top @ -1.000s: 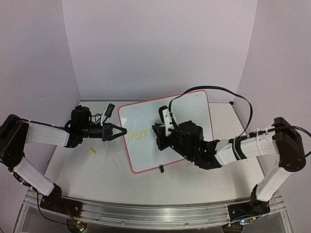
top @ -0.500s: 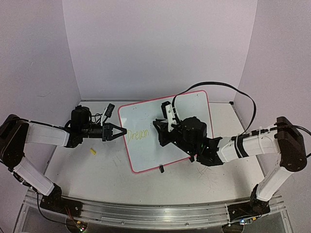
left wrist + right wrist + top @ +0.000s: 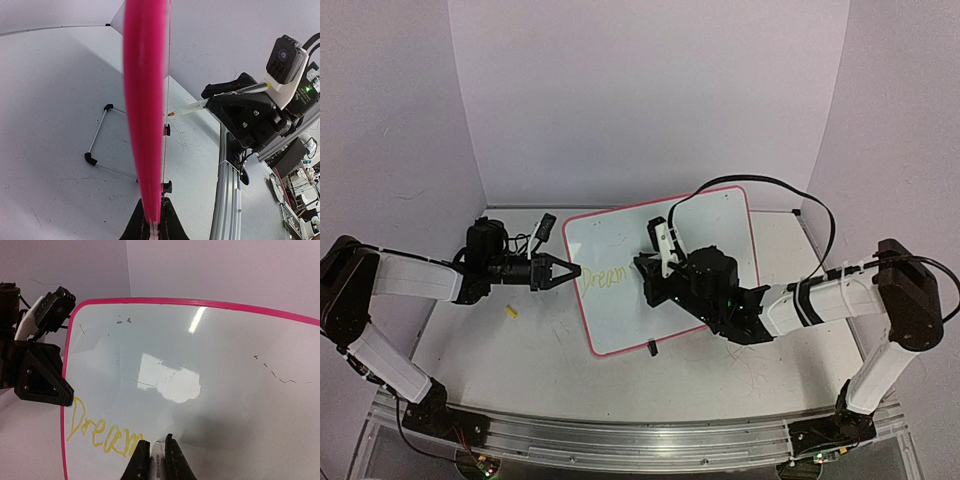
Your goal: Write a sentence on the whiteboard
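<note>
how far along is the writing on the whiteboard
Done: one yellow word, "Dream", on the whiteboard. In hand: left gripper clamps the rim, right gripper holds the marker at the word's end. Left: the rest of the sentence; most of the board is blank.

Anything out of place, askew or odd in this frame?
Nothing serious. The whiteboard sits skewed on the tabletop, its rim pinched by the left gripper. A small yellow piece lies loose nearby, perhaps a cap. Faint grey stray marks dot the board away from the yellow writing.
</note>
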